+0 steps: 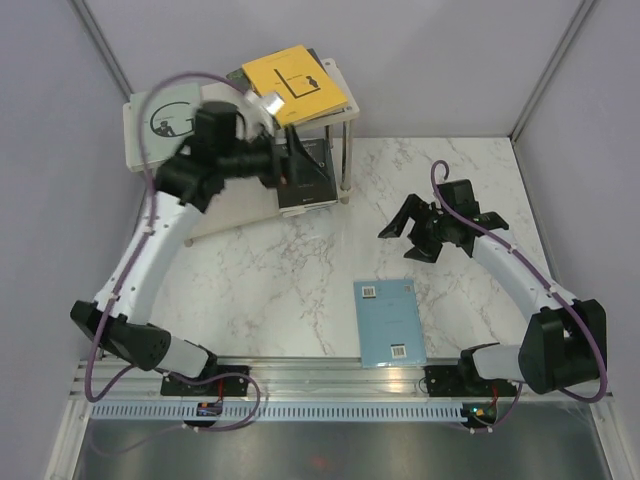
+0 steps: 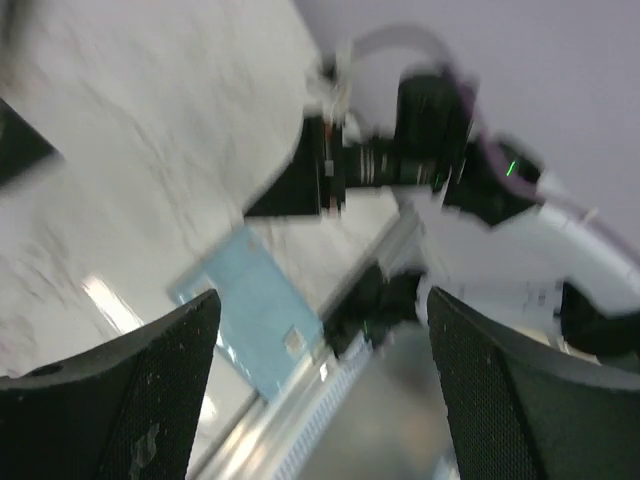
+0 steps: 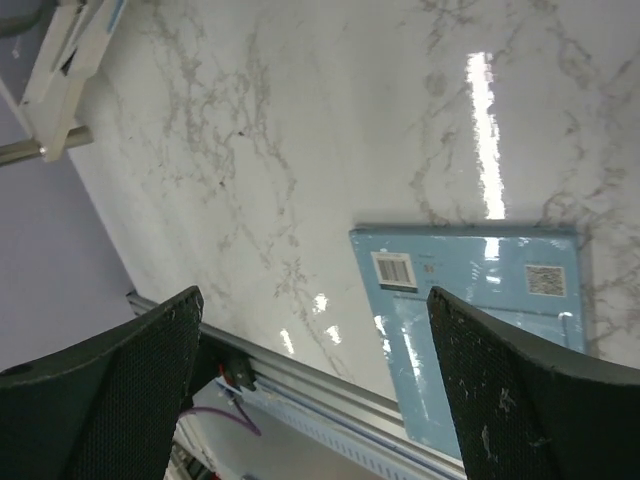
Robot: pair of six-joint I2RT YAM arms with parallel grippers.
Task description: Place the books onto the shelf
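Note:
The shelf [image 1: 340, 118] stands at the back left. On its top board lie a pale grey-green book with a big "G" [image 1: 168, 115] and a bright yellow book [image 1: 297, 82]. A dark book [image 1: 308, 178] lies on the lower tier. A teal-blue book [image 1: 388, 322] [image 2: 262, 318] [image 3: 470, 300] lies flat on the marble near the front edge. My left gripper [image 1: 285, 168] [image 2: 322, 300] hangs open and empty at the shelf's front, over the dark book. My right gripper [image 1: 403, 240] [image 3: 314, 295] is open and empty above the table, behind the teal-blue book.
Grey walls close the table in on the left, back and right. An aluminium rail [image 1: 330, 372] runs along the front edge between the arm bases. In the right wrist view a corner of the shelf [image 3: 60, 70] shows at the top left. The left wrist view is motion-blurred.

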